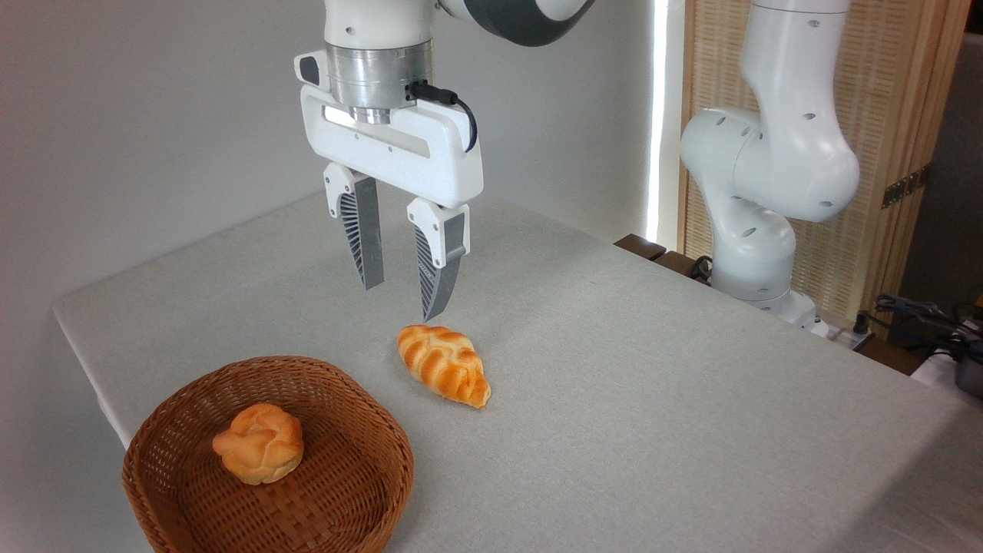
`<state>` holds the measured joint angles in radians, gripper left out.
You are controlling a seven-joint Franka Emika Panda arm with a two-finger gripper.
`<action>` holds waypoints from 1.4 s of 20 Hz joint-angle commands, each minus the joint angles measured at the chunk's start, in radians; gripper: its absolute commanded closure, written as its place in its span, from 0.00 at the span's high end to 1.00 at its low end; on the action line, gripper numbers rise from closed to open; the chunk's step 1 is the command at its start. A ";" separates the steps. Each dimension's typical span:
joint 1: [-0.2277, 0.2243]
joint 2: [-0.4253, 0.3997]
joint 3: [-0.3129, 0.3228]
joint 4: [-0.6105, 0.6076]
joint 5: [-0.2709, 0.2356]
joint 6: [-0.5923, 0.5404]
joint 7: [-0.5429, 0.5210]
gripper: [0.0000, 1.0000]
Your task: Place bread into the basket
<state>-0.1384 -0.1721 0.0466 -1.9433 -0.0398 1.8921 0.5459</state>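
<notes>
Single fixed camera, high front corner, looking down over table point(614, 369).

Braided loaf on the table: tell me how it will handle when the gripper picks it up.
The braided loaf looks light, probably squashy. Its glossy, tapered shape may slip or swivel if pinched near the point. Lying flat on the table, it seems unlikely to roll.

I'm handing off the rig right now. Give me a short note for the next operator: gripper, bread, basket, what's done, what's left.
Gripper: open, empty, hanging above the table just behind the bread.
Bread: braided loaf lying on the table, to the right of the basket, untouched.
Basket: front left of the table, with a round bun inside.
Done: nothing grasped yet.
Left: lower onto the loaf, grip it, lift, carry it left and release into the basket.
</notes>
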 commanded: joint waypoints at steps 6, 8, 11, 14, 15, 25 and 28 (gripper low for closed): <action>0.011 0.010 -0.001 0.027 -0.018 -0.022 0.020 1.00; 0.011 0.010 -0.001 0.027 -0.017 -0.022 0.019 1.00; 0.008 0.006 -0.001 0.026 -0.017 -0.024 0.019 1.00; 0.008 -0.001 -0.001 0.018 -0.015 -0.028 0.020 1.00; 0.008 -0.001 -0.001 0.012 -0.015 -0.030 0.020 1.00; -0.024 -0.001 -0.001 -0.134 -0.006 -0.021 0.375 1.00; -0.046 -0.007 -0.001 -0.154 -0.006 -0.028 0.578 1.00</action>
<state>-0.1624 -0.1634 0.0426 -2.0746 -0.0403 1.8831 0.9421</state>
